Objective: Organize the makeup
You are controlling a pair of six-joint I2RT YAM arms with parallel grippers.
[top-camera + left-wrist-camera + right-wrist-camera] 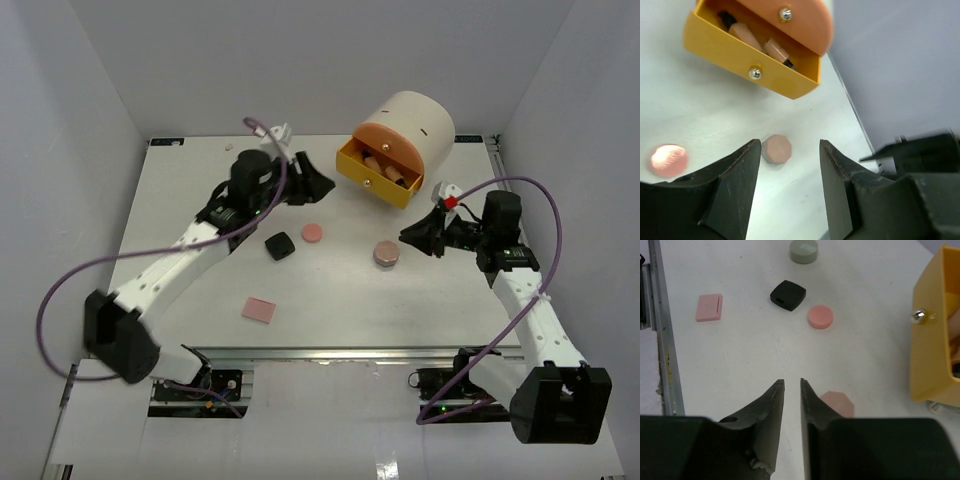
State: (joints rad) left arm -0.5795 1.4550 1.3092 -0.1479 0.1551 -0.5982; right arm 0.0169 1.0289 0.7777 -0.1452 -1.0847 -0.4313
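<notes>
1. Where the table (350,300) shows from above, one flat pink square (258,310) lies furthest left, near the front edge and apart from everything else.
2. One black case (280,246) sits up and to the right of it, on bare table.
3. One pink round compact (313,233) lies just right of the black case, not touching it.
4. The left gripper (790,145) hangs over the far middle of the table with its claw wide and nothing between the fingers.
5. One yellow drawer (372,182) stands pulled out of the one cream cylinder (415,115), under an orange drawer front (385,138). Two tan tubes (746,34) can be counted inside it; whether there are more I cannot tell.
6. One rose-beige compact (386,253), eight-sided, rests on the table in front of the drawer.
7. The right gripper (792,382) is just right of that compact. Its claw is narrow, only a thin slit between the fingers, and it holds nothing.
8. In the right wrist view, one pale grey-green round piece (803,251) lies beyond the black case.
</notes>
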